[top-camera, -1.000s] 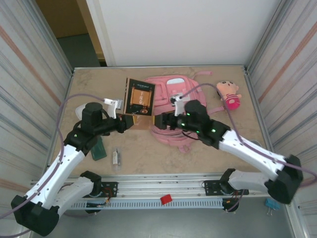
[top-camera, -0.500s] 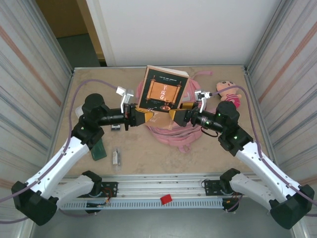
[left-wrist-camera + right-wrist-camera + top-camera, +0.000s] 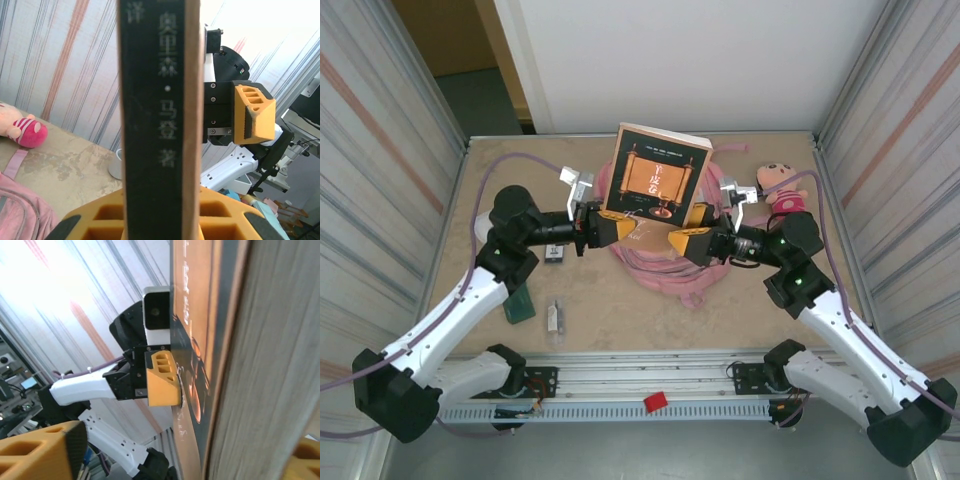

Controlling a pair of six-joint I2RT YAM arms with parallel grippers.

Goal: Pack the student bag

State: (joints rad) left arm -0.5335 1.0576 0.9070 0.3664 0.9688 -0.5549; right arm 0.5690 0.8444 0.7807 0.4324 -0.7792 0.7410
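Two grippers, one upright book (image 3: 658, 178).
My left gripper (image 3: 610, 228) pinches its spine over the student bag (image 3: 658, 270); my right gripper (image 3: 688, 243) gapes around its pages.

A beige, marble-patterned desk (image 3: 620, 310) stands between pale, striped fabric side walls (image 3: 380, 150), with a plain white panel (image 3: 680, 60) across the back. A dim opening (image 3: 470, 100) lies past the back left corner. A grooved aluminium rail (image 3: 650, 375) edges the near side.
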